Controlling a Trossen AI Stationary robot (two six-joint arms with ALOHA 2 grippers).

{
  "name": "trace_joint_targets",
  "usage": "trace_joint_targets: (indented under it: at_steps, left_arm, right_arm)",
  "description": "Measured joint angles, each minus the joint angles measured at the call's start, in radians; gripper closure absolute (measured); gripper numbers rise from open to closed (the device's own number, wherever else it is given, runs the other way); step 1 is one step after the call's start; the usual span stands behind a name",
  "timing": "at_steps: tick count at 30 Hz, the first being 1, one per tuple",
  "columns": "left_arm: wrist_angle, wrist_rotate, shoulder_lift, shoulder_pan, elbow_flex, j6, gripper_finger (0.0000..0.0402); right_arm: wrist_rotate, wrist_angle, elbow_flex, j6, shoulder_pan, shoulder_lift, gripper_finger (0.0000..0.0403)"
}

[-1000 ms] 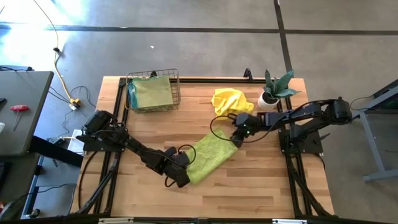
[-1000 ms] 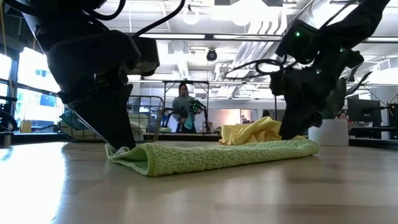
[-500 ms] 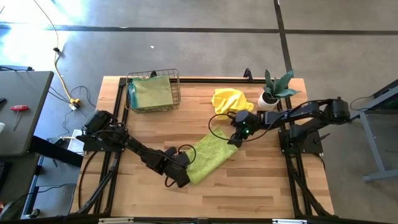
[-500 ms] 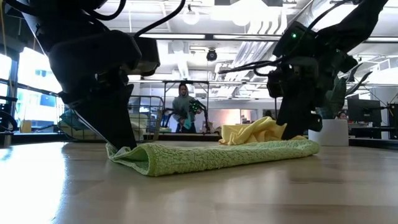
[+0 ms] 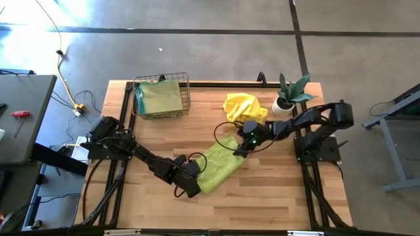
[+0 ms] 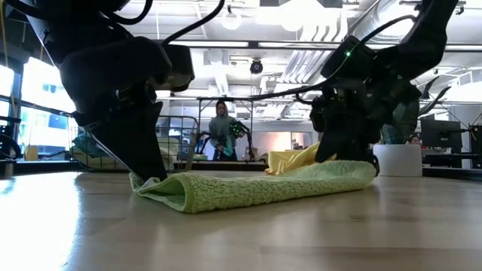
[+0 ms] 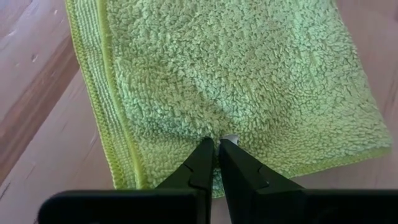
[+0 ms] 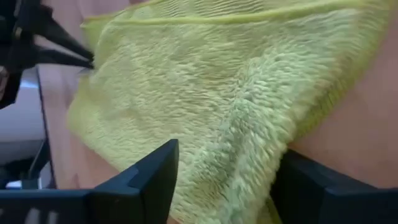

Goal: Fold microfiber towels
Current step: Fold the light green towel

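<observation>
- Where the wooden bench (image 5: 262, 177) is bare at its middle, lies folded: fuzzy lime-green microfiber towel (image 5: 220, 164).
- At the towel's near end, left hand (image 5: 190, 185), fingers pressed together, pinching its edge.
- At its far end, right hand (image 5: 241, 145), spread wide astride the cloth.
- Beyond that end, crumpled bright yellow towel (image 5: 243, 105).

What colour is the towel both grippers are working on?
Lime green towel; clearest in the left wrist view.

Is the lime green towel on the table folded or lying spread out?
Folded: the lime green towel lies doubled in a narrow strip, with a rounded fold edge showing in the low view.
</observation>
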Motion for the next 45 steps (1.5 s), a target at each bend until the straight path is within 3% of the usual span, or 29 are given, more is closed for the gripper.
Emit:
trace_joint_targets:
  at_steps: [6, 16, 25, 30, 34, 37, 45]
  left_arm:
    - [0.001, -0.002, 0.000, 0.001, 0.000, 0.019, 0.0382]
    - [0.036, -0.004, 0.001, 0.002, 0.000, 0.014, 0.0382]
    - [0.215, 0.030, 0.001, 0.002, 0.000, 0.143, 0.0382]
    - [0.233, 0.058, -0.013, 0.002, 0.001, 0.169, 0.0382]
    - [0.227, 0.064, -0.041, 0.002, 0.000, 0.187, 0.0382]
    - [0.237, 0.061, -0.060, 0.002, 0.002, 0.196, 0.0382]
    - [0.235, 0.058, -0.089, -0.021, 0.003, 0.204, 0.0382]
  right_arm:
    - [-0.035, 0.016, 0.002, 0.009, 0.017, 0.040, 0.0248]
    - [-0.036, -0.035, 0.000, -0.051, -0.010, 0.035, 0.0395]
    - [-0.017, -0.152, -0.003, -0.081, -0.037, -0.023, 0.0399]
    - [0.134, -0.348, 0.016, -0.105, -0.030, -0.124, 0.0401]
    - [0.353, -0.667, 0.120, -0.164, 0.011, -0.151, 0.0402]
    - [0.470, -0.793, 0.205, -0.183, 0.055, -0.149, 0.0402]
    - [0.485, -0.831, 0.321, -0.138, 0.137, -0.130, 0.0402]
